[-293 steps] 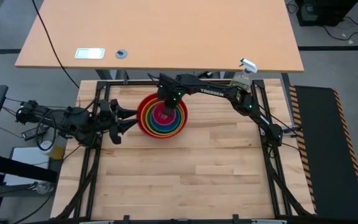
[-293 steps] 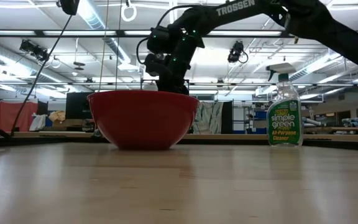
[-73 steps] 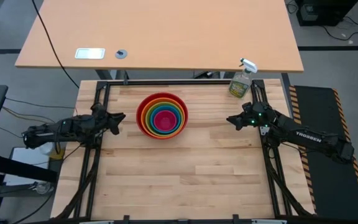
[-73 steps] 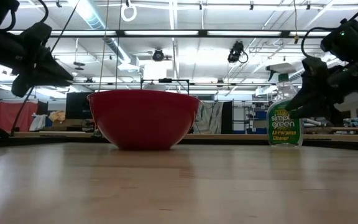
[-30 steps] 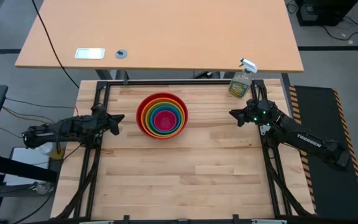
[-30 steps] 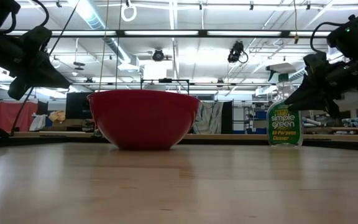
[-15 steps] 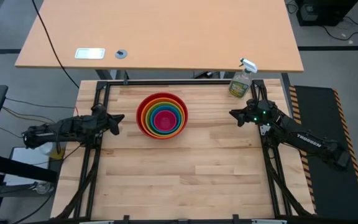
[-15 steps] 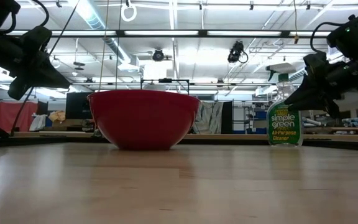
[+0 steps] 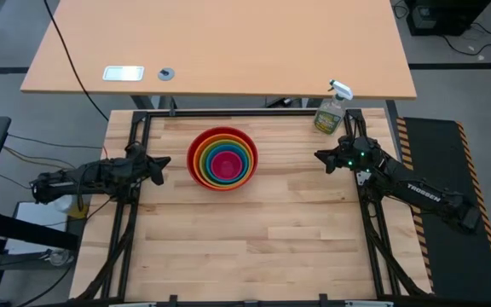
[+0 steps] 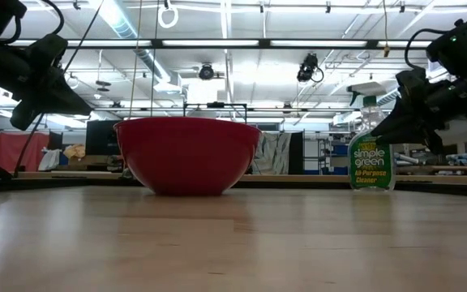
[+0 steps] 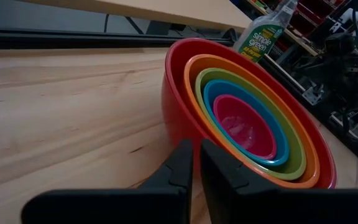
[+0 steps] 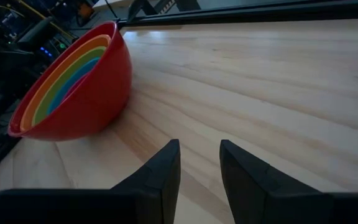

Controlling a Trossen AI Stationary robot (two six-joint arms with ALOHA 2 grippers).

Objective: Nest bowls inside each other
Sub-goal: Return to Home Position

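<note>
The bowls sit one inside another on the table's far middle: pink (image 9: 223, 162) in blue, then lime green, orange and the red outer bowl (image 9: 194, 166), which rests on its base (image 10: 186, 191). My left gripper (image 9: 165, 160) hovers shut at the table's left edge, apart from the stack (image 11: 247, 124). At the table's right edge my right gripper (image 9: 318, 156) is held above the wood, its fingers (image 12: 199, 165) parted with nothing between them.
A clear spray bottle (image 9: 330, 109) with yellowish liquid stands at the table's far right corner, close to my right arm. Bare wood (image 9: 254, 247) spreads over the near half. A larger desk (image 9: 220, 43) lies beyond the far edge.
</note>
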